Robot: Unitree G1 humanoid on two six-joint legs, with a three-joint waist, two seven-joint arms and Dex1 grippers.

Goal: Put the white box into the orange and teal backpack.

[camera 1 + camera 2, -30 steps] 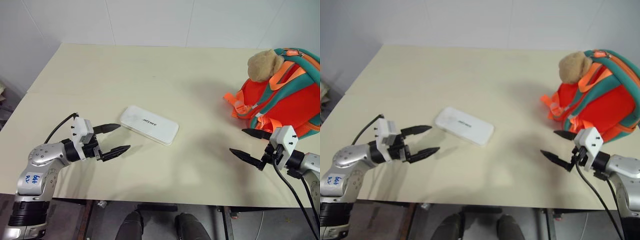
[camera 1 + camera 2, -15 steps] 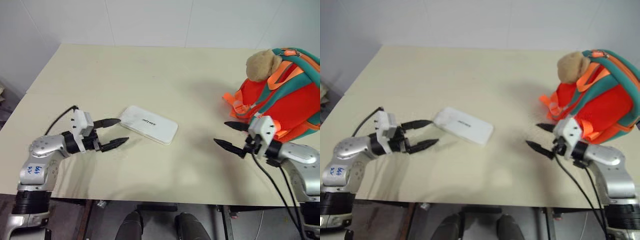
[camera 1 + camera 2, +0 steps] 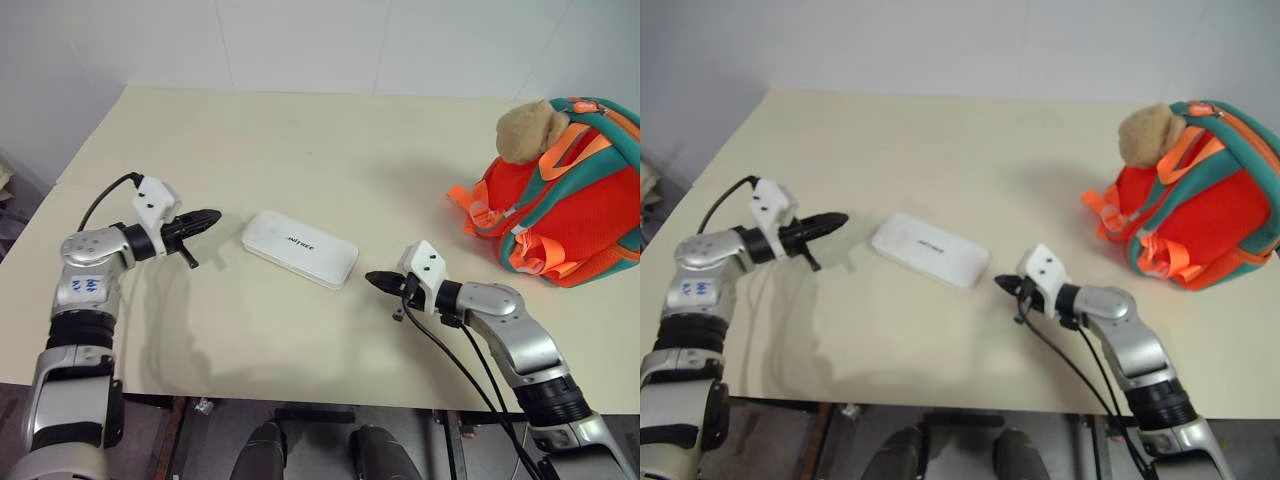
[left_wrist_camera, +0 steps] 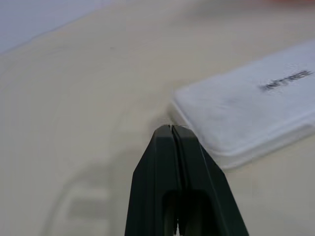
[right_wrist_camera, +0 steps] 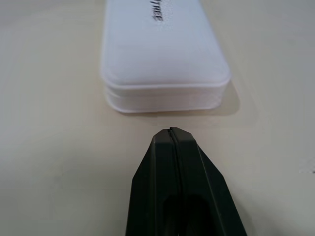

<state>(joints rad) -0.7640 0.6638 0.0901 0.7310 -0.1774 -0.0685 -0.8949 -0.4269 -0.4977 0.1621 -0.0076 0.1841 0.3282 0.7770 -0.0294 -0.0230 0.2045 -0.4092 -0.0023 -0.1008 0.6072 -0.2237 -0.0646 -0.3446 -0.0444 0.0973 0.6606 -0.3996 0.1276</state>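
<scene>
The white box point(image 3: 299, 249) lies flat in the middle of the cream table point(image 3: 320, 150), dark lettering up. My left gripper point(image 3: 212, 216) is shut and empty, its tip a short way off the box's left end; the left wrist view shows the closed fingers point(image 4: 172, 147) close to the box corner point(image 4: 246, 108). My right gripper point(image 3: 370, 279) is shut and empty too, its tip just off the box's right end point(image 5: 165, 73) with a small gap. The orange and teal backpack point(image 3: 565, 205) stands at the far right, a tan plush bear point(image 3: 530, 128) on top.
A white tiled wall point(image 3: 330, 40) runs behind the table. Bare tabletop lies between the box and the backpack. Black cables hang from the right wrist near the table's front edge point(image 3: 300, 395).
Both grippers have gone from open to shut. The left one moved forward to the box's left end; the right one swung left from beside the backpack to the box's right end.
</scene>
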